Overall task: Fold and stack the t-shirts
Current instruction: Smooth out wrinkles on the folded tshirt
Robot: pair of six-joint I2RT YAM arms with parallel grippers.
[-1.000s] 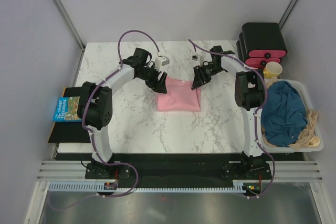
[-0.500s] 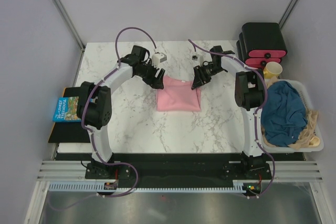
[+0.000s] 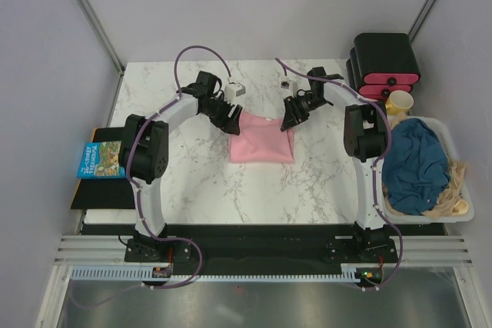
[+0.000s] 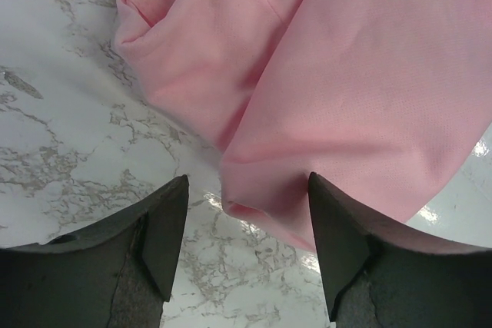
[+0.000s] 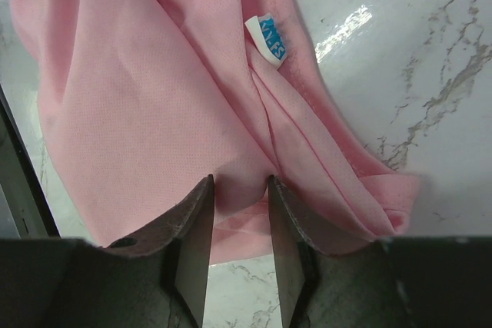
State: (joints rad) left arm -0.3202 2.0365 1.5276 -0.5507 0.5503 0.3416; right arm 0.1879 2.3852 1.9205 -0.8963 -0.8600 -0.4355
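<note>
Since a second ago the left arm [image 3: 146, 147] has swung its big lower joint a little toward the middle of the marbled white tabletop [image 3: 200, 182], while both tools sit almost where they were.

The pink t-shirt [image 3: 261, 142] lies folded into a soft, roughly rectangular pad at the middle of the tabletop, toward the far edge. Its slightly longer axis runs parallel to that edge, and its neckline faces it. The cloth is a matte, fine-knit cotton with rounded folds.

The left tool [image 3: 231, 118] is at the shirt's far left corner. Its dark fingers stand wide apart, with a rolled edge of pink fabric between them and not clamped. The right tool [image 3: 289, 119] is at the far right corner, its fingers drawn close and closing around a pucker of the pink cloth. A small white label [image 5: 269, 38] with blue print shows at the neck.

The teal-blue t-shirt [image 3: 415, 163] lies crumpled in a white basket [image 3: 461, 151] beyond the tabletop's right edge.
</note>
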